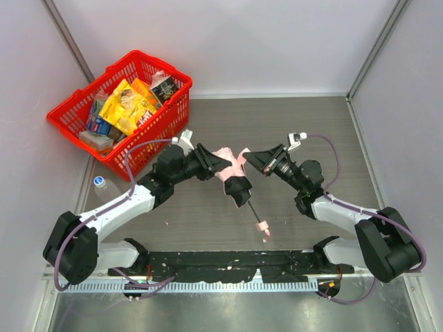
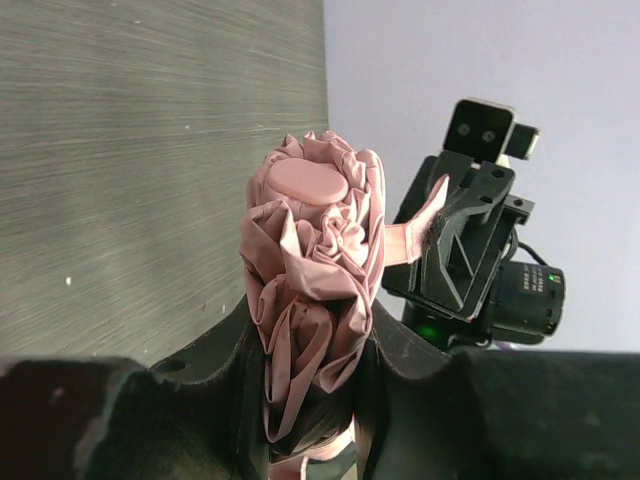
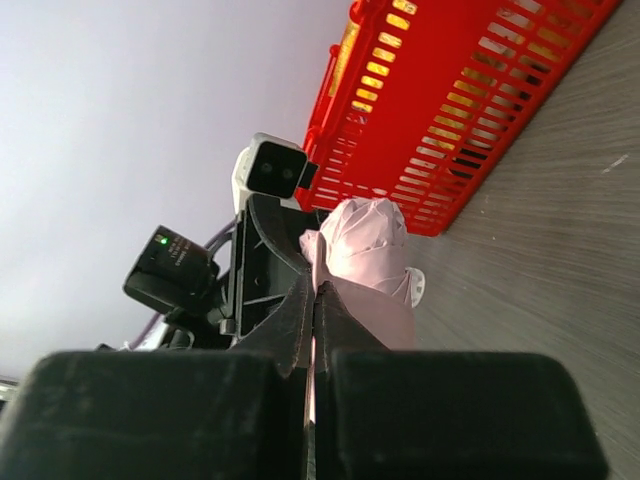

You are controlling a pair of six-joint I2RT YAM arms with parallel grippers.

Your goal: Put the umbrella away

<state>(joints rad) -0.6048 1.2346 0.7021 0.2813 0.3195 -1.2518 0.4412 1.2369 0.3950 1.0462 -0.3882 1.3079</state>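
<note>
The pale pink umbrella [image 1: 234, 178] is held above the table's middle, its fabric bunched in a roll, its thin black shaft [image 1: 252, 209] sloping down to the small pink handle [image 1: 263, 227]. My left gripper [image 1: 220, 167] is shut on the fabric roll [image 2: 315, 250], with its fingers [image 2: 235, 360] pressing both sides. My right gripper [image 1: 248, 158] is shut on a thin pink strap [image 2: 408, 241] that runs off the roll. In the right wrist view the pink strip sits pinched between the closed fingertips [image 3: 300, 305], with the roll [image 3: 370, 250] just beyond.
A red basket [image 1: 173, 114] full of snack packets stands at the back left; it also shows in the right wrist view [image 3: 450, 110]. A clear plastic bottle [image 1: 104, 185] stands by the left wall, in front of the basket. Walls enclose the table on three sides.
</note>
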